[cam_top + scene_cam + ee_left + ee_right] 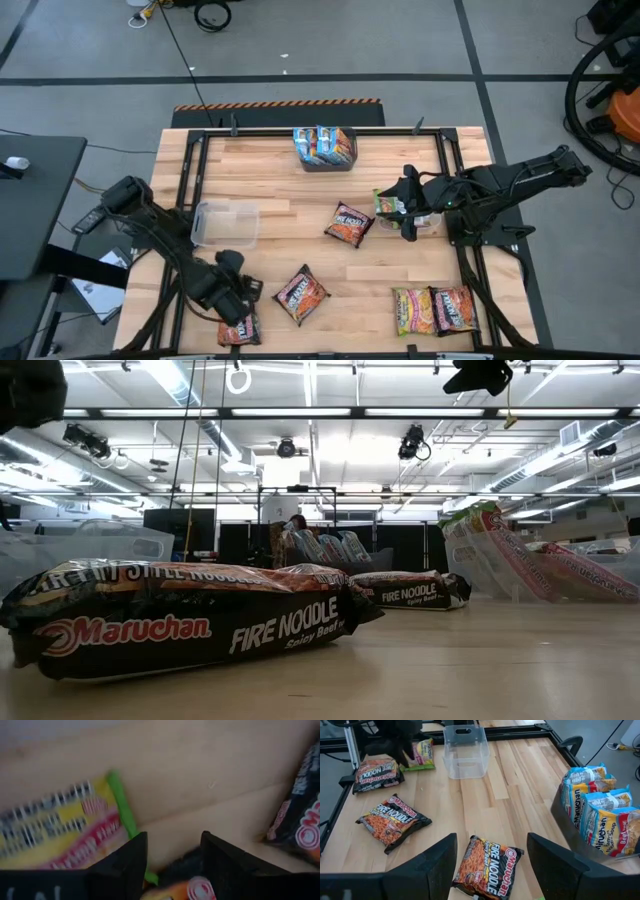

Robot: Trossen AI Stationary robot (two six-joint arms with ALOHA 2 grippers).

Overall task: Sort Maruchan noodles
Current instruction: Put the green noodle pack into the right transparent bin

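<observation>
Several Maruchan noodle packets lie flat on the wooden table. Dark Fire Noodle packets rest at the middle (349, 224), nearer the front (301, 294) and at the front left (240, 328). A lighter packet and a dark one lie at the front right. My left gripper (172, 870) points down, open, just above the front-left dark packet (187, 882), beside a yellow-green packet (65, 835). My right gripper (492, 865) hangs open, high over the middle dark packet (487, 867), at the table's right (403, 208).
A dark grey bin (323, 148) at the far middle holds blue-labelled packets (597, 810) standing on edge. An empty clear tub (225, 222) stands at the left. A green packet (385, 205) sits under my right arm. Black frame rails (190, 200) edge the table.
</observation>
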